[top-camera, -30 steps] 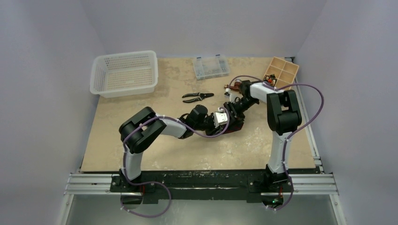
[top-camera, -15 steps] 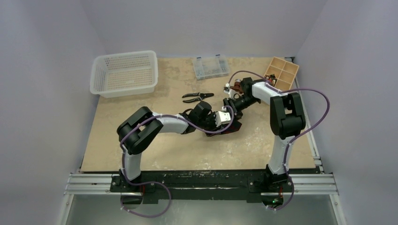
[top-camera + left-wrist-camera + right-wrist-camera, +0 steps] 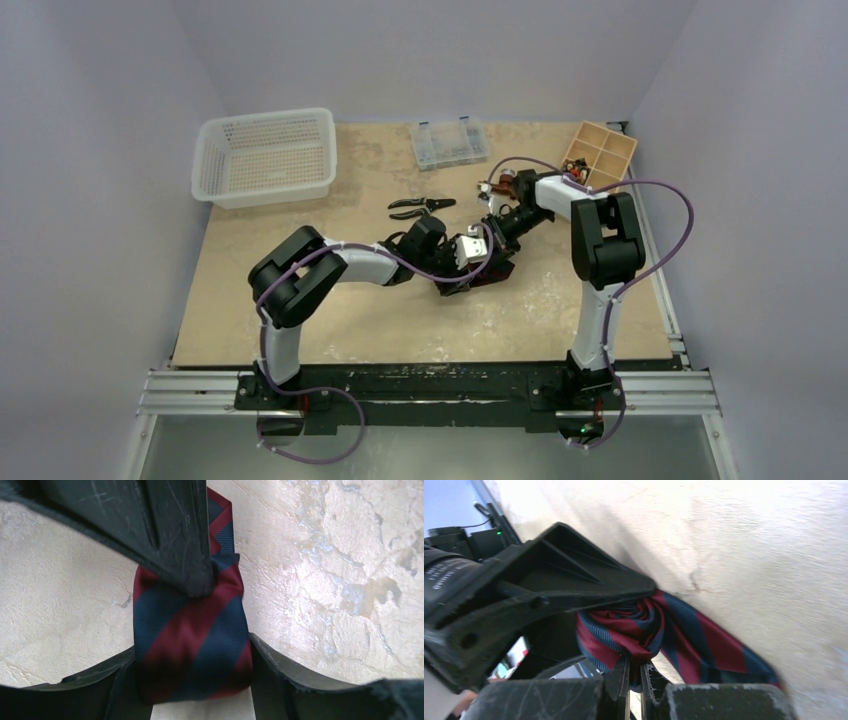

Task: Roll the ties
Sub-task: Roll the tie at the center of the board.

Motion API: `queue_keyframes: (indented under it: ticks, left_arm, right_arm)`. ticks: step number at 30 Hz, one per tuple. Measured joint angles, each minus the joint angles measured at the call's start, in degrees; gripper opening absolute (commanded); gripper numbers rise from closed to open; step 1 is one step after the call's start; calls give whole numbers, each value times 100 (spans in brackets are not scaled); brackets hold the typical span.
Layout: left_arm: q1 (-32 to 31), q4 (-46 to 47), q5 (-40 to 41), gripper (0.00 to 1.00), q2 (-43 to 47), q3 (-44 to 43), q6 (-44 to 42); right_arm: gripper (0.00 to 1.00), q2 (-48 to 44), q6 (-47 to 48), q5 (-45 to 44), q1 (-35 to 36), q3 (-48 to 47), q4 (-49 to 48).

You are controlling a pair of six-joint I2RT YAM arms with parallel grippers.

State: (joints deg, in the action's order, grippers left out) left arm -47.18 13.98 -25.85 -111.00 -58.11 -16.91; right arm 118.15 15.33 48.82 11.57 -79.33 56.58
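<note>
Counter (image 3: 300, 310): white basket (image 3: 265, 155) back left, clear parts box (image 3: 450, 143) and wooden divided box (image 3: 598, 155) at back, pliers (image 3: 420, 207) just behind the wrists. None of these touches the tie (image 3: 192, 630).

The tie sits centre-right on the counter, navy with dark red diagonal stripes, partly rolled, with a flat tail trailing off.

Left fingers (image 3: 300, 690) clamp the roll from both sides. Right fingers (image 3: 651, 682) are almost together, pinching the inner coil. One covers the roll's top in the left wrist view.

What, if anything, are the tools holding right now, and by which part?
The tie: the right tool pinches the coil's centre; the left tool clamps the roll across its width.
</note>
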Motion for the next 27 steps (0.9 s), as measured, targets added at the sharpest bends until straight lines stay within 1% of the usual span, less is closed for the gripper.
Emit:
queue_keyframes:
  ticks: [7,13,15,17,20,22,25,26,27]
  left_arm:
    - [57,588,-306,63,-66,48,424]
    - [48,962,-407,64,-413,-271,745]
    - [48,1086,-417,62,-538,-378,894]
    - [33,1182,-413,56,-656,-437,1010]
    - [22,1351,-385,35,-798,-466,1182]
    - [13,1377,-345,24,-811,-466,1211]
    - [-39,1408,-219,14,-767,-396,1091]
    - [-66,1412,-138,13,-723,-339,975]
    - [-87,1388,-76,12,-673,-295,870]
  right_arm:
    - [0,0,-57,-625,-109,76,-240]
    - [0,0,-232,-925,-103,76,-332]
    - [0,0,-295,-1005,-101,76,-354]
    - [0,-2,-372,-1099,-101,83,-389]
    - [0,-20,-442,-1202,-101,122,-431]
    - [0,-61,-457,-1220,-101,170,-472]
    - [0,-131,-459,-1246,-98,223,-516]
    - [3,-133,-459,-1244,-87,223,-514]
    - [13,-131,-455,-1233,-72,223,-509]
